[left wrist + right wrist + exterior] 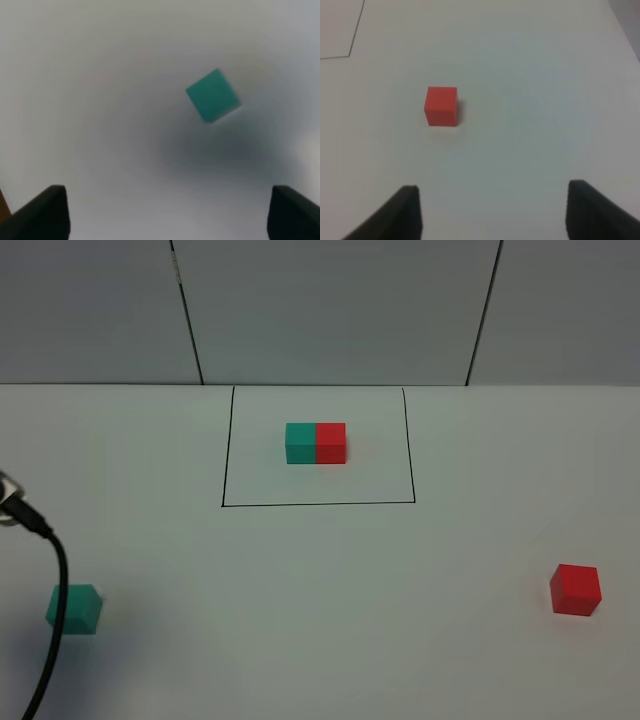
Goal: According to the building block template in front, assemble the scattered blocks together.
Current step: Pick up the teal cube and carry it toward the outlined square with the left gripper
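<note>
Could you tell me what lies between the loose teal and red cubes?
Only bare table lies between the teal cube and red cube, per the exterior high view.

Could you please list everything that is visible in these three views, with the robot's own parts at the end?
joined cubes: one pair, teal on the left and red on the right, inside the rectangle at the far middle of the table
rectangle: one, thin black drawn line, around the joined cubes
loose teal cube: one, teal, near left of the table, partly behind the cable
loose red cube: one, red, near right of the table
table: one, white
wall panels: three, grey, behind the table
cable: one, black, left edge
left gripper: one, black, open, above the teal cube
right gripper: one, black, open, facing the red cube
</note>
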